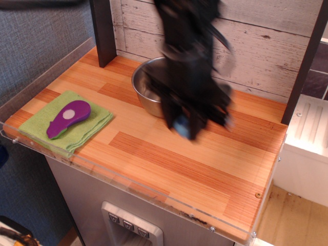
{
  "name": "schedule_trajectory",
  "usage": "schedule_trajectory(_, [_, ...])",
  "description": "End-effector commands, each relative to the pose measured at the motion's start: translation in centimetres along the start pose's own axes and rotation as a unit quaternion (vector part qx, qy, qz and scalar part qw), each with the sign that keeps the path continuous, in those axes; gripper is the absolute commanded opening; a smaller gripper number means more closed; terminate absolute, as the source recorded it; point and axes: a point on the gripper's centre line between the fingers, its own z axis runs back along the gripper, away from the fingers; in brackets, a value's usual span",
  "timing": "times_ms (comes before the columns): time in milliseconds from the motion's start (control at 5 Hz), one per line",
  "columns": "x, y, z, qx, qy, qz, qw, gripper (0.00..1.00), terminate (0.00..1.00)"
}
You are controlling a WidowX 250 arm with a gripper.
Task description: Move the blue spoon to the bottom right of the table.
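My black gripper (185, 127) is blurred by motion above the middle of the wooden table (169, 159), in front of the steel bowl. A light-blue bit of the blue spoon (180, 124) shows between its fingers, so it is shut on the spoon and holds it well above the wood. The spoon's grey bowl is hidden by the gripper.
A large steel bowl (148, 89) stands at the back, partly hidden by the arm. A purple eggplant toy (68, 118) lies on a green cloth (66, 128) at the front left. A clear acrylic rim (154, 197) edges the table. A dark post (102, 31) stands back left.
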Motion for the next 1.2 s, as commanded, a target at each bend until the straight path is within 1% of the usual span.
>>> schedule_trajectory(0, [-1.0, 1.4, -4.1, 0.033, 0.039, 0.05, 0.9975, 0.0, 0.0])
schedule_trajectory(200, [-2.5, 3.4, -6.1, 0.038, 0.059, 0.09, 0.9934, 0.0, 0.0])
schedule_trajectory(400, [-3.2, 3.6, -7.4, 0.021, 0.069, 0.107, 0.9916, 0.0, 0.0])
schedule_trajectory(600, [-3.7, 3.2, -8.5, 0.01, 0.083, 0.108, 0.9907, 0.0, 0.0])
schedule_trajectory(800, [-3.8, 2.6, -8.3, 0.008, 0.087, 0.098, 0.9913, 1.0, 0.0])
schedule_trajectory(1000, [-3.5, 2.2, -6.3, 0.009, 0.062, 0.08, 0.9948, 1.0, 0.0])
